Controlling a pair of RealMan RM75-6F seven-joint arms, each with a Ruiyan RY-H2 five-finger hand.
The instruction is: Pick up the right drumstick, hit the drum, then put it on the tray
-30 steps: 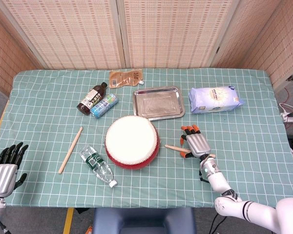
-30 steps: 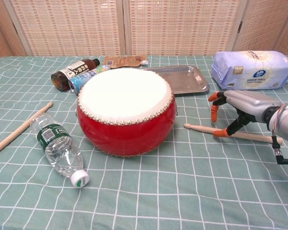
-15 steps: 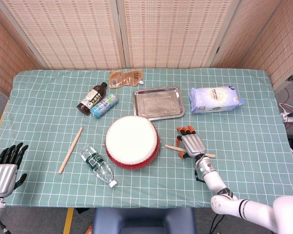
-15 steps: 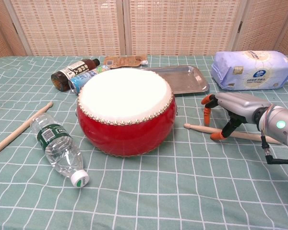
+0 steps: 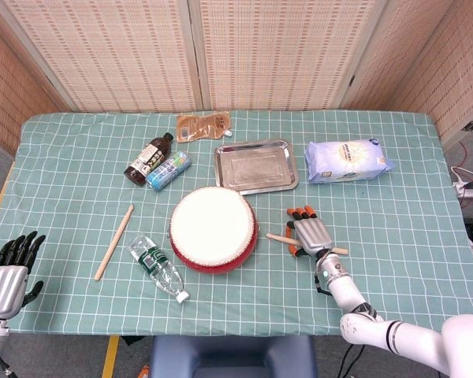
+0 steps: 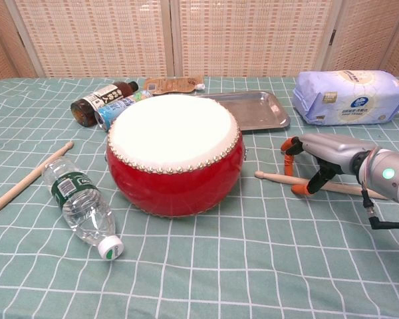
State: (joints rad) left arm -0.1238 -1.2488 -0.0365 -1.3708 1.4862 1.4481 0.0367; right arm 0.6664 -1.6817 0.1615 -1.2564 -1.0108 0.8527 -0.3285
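Item: right drumstick (image 6: pixel 319 185), flat on surface just right of drum (image 6: pixel 175 154), w/ right robot hand (image 6: pixel 322 158) arched over it, fingers apart, not yet clamped; risk: thin round stick may roll or slip out if fingers close off-centre.
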